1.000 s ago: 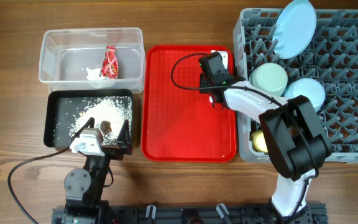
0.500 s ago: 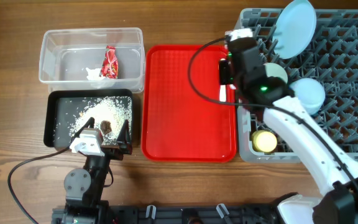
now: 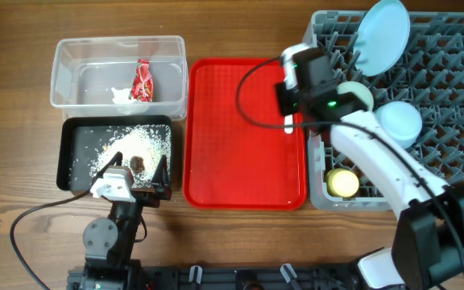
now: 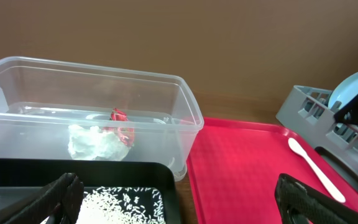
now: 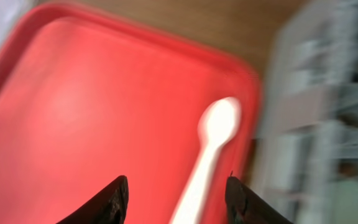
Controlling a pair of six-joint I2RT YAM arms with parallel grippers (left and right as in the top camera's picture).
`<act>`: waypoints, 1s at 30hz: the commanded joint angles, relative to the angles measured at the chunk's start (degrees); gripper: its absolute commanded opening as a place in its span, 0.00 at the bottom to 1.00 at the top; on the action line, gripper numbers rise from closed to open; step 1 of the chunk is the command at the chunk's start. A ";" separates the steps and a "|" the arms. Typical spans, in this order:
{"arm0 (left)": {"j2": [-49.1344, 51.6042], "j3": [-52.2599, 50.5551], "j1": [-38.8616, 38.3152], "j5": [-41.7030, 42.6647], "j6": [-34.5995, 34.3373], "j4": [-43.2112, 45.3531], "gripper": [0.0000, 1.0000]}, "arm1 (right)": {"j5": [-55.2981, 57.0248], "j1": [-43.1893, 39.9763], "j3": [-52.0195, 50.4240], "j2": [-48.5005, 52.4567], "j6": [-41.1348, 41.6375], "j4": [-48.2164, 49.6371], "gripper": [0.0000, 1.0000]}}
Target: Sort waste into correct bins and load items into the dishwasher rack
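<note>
A white spoon [image 3: 288, 122] lies along the right edge of the red tray [image 3: 240, 161]. My right gripper [image 3: 291, 102] hovers over it, open and empty. In the right wrist view the spoon [image 5: 211, 149] lies between the open fingers [image 5: 178, 202]. The clear tub [image 3: 75, 64] holds the red wrapper [image 3: 142, 80] and the white tissue [image 3: 121, 97]. The black tray [image 3: 71, 165] holds rice [image 3: 135, 141] and a brown lump [image 3: 138, 163]. My left gripper [image 3: 131, 184] is open at the black tray's near edge. The grey rack [image 3: 449, 105] holds the blue plate [image 3: 381, 36], mint bowl [image 3: 353, 97], blue bowl [image 3: 401, 121] and yellow cup [image 3: 343, 183]. The fork is not visible.
In the left wrist view the tub [image 4: 185, 118] with the wrapper [image 4: 122, 124] and tissue [image 4: 95, 143] stands behind the rice [image 4: 120, 205]. The spoon [image 4: 316, 169] lies on the red tray [image 4: 241, 168] to the right. The rack's wall [image 5: 328, 93] is blurred beside the right gripper.
My right arm swung from the tray's upper right toward the rack's corner and back down a little, and its gripper is now over the spoon. The left arm has not moved.
</note>
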 commanded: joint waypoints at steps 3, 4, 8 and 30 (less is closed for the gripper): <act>-0.35 -0.22 0.50 0.66 1.09 -0.28 1.00 | 4.61 2.23 0.15 6.60 11.43 -1.01 0.50; -0.35 -0.20 0.50 0.66 1.09 -0.28 1.00 | 7.89 2.21 0.17 10.47 11.91 1.03 0.57; -0.35 -0.22 0.50 0.66 1.09 -0.28 1.00 | 13.51 1.46 0.17 18.71 12.00 6.56 0.60; -0.35 -0.20 0.50 0.66 1.09 -0.28 1.00 | 13.68 -11.56 0.22 -2.25 4.28 6.49 0.08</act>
